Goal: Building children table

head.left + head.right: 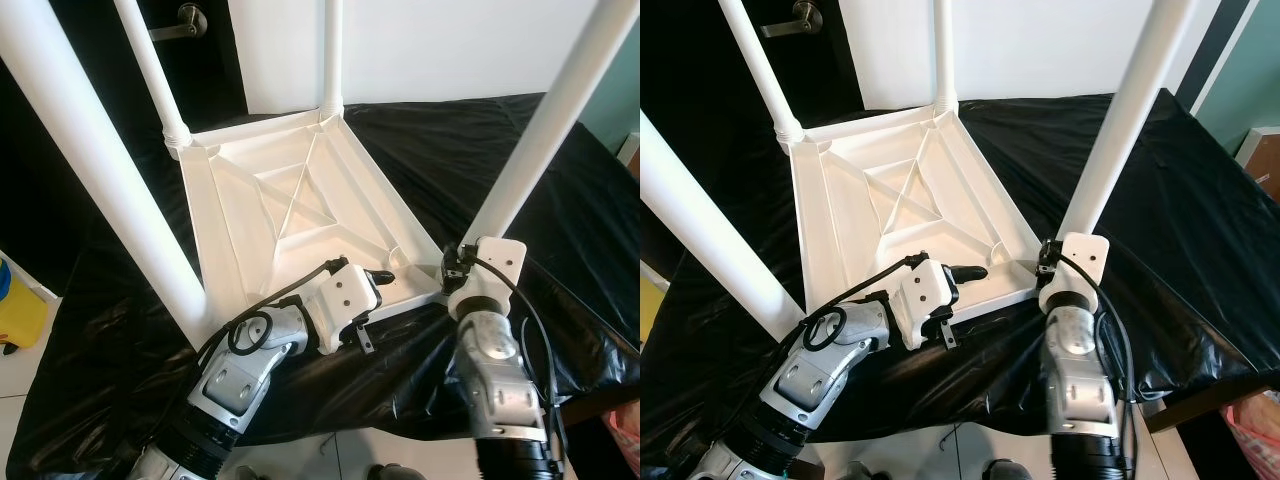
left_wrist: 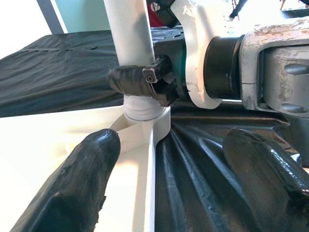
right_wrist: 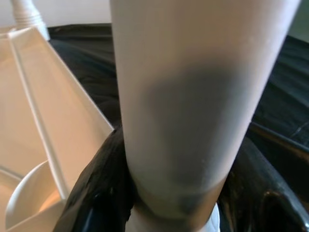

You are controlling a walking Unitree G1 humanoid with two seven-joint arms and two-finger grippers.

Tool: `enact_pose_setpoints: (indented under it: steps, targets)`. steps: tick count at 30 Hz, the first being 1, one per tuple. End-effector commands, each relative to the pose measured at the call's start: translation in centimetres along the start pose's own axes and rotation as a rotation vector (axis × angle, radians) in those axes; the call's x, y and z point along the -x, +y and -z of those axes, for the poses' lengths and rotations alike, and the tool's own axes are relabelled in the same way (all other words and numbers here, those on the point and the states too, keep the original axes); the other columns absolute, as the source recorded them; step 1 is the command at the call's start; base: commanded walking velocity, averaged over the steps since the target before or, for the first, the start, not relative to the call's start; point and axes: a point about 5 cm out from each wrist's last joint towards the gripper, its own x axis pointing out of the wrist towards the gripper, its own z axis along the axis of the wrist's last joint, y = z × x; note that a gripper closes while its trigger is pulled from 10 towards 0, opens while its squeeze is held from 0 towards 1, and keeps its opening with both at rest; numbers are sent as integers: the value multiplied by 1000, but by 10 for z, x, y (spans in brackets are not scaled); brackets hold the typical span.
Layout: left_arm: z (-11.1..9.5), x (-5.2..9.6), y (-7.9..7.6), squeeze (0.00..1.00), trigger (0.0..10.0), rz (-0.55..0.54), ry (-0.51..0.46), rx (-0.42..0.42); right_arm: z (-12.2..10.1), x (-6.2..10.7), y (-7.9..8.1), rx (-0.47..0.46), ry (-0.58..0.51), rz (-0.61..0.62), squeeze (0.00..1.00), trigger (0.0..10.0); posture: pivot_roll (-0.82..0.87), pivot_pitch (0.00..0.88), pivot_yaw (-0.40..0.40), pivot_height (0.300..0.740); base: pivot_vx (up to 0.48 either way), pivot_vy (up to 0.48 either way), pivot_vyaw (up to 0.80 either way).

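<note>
The white plastic table (image 1: 290,200) lies upside down on the black-covered worktop (image 1: 560,210), looking light, stiff and slippery, so its leg (image 1: 535,130) is best held low by the socket, where the right gripper (image 2: 145,79) is clamped, while the left gripper (image 2: 166,186) rests spread wide at the rim.

Tabletop (image 1: 300,190) lay upside down on sheet (image 1: 560,210), four legs up. Left gripper (image 1: 385,277) over near edge, just left of near-right leg (image 1: 535,130). Right gripper (image 3: 169,193) clasped that leg's base. Door handle (image 1: 180,20) behind.
</note>
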Motion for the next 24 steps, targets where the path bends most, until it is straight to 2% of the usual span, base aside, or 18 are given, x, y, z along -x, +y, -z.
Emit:
enact_pose_setpoints:
  steps: [1, 11, 12, 19, 24]
  targets:
    - [0, -1, -1, 0, 10000, -11, -1, 7, 26, 6, -2, 30, 138, 25, 0, 10000, -147, 103, 31, 740, 0, 0, 0]
    - [0, 1, -2, 0, 10000, -13, 1, 2, 16, 10, 10, 6, 92, -29, 0, 10000, -138, 102, 22, 740, 0, 0, 0]
    - [0, 1, -3, 0, 10000, -15, 2, 3, 14, 10, 10, 7, 76, -37, 1000, 10000, -137, 102, 21, 740, 0, 0, 0]
    - [0, 2, -4, 0, 10000, -23, 2, 8, 4, 8, 6, -6, 8, -96, 1000, 10000, -134, 106, 14, 740, 0, 0, 0]
    - [2, 3, -4, 0, 10000, -36, 5, 0, -3, 0, -9, 15, -60, -207, 1000, 10000, -140, 113, 12, 740, 0, 0, 0]
